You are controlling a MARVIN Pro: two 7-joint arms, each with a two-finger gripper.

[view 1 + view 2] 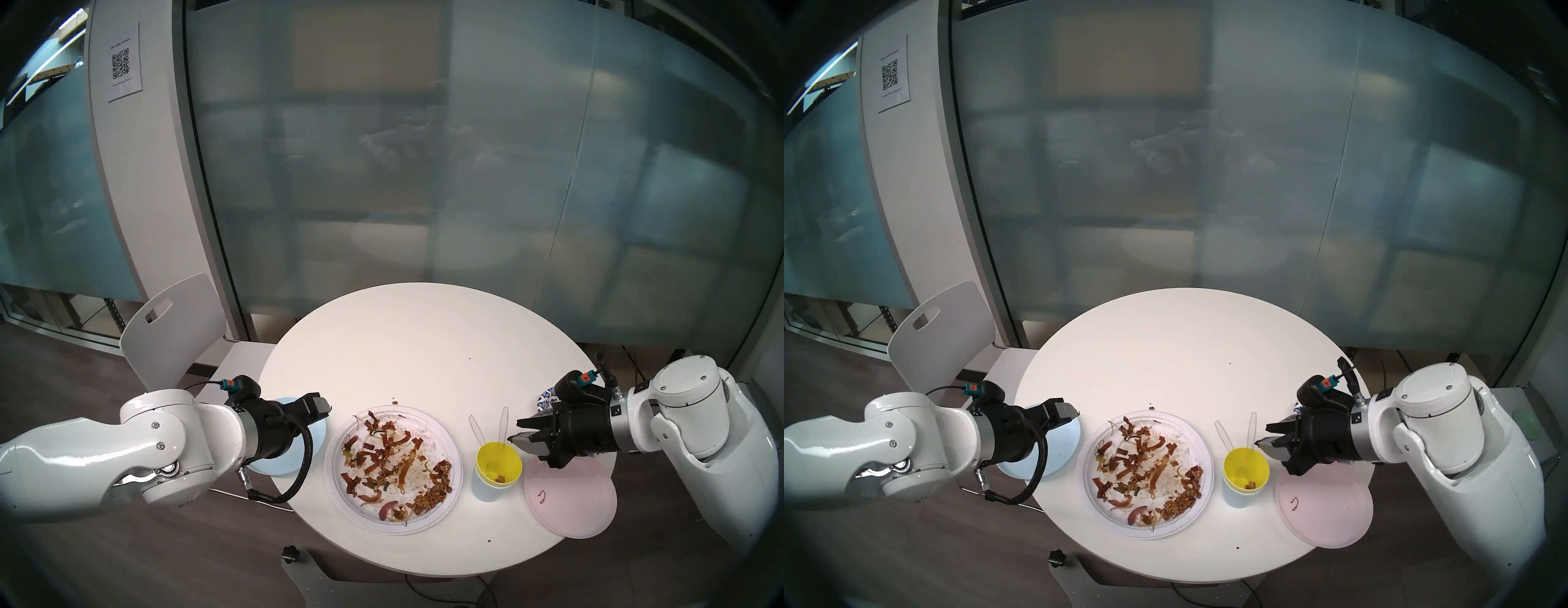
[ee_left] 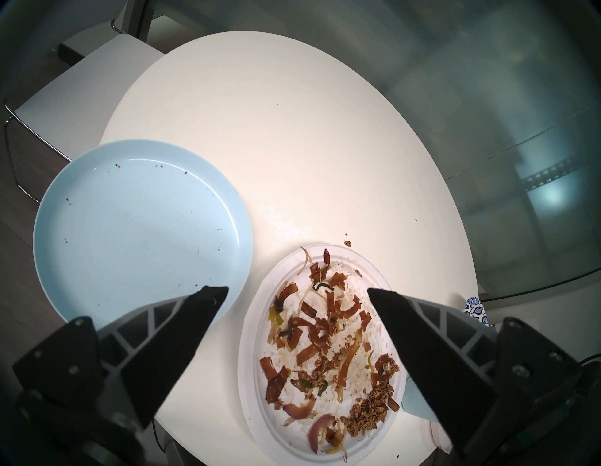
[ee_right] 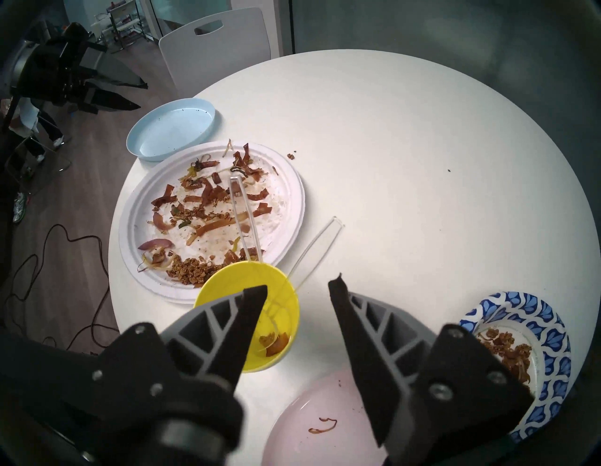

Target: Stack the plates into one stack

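A large white ridged plate (image 1: 335, 488) with food scraps lies at the table's front centre. Left of it lies a light blue plate (image 2: 136, 227), and my left gripper (image 2: 297, 291) hangs open and empty above its right edge. A pale pink plate (image 1: 570, 501) lies at the front right. Behind it, a blue-white patterned paper plate (image 3: 553, 325) holds scraps; in the head view it is mostly hidden by my right wrist. My right gripper (image 3: 297, 286) is open with nothing between its fingers, just right of and above a yellow cup (image 1: 498, 465).
The yellow cup sits inside a light blue cup (image 1: 488, 488) and holds two clear plastic utensils (image 1: 475, 429) that lean toward the back. The round white table (image 1: 403, 339) has crumbs near the white plate. A white chair (image 1: 169, 331) stands at the back left.
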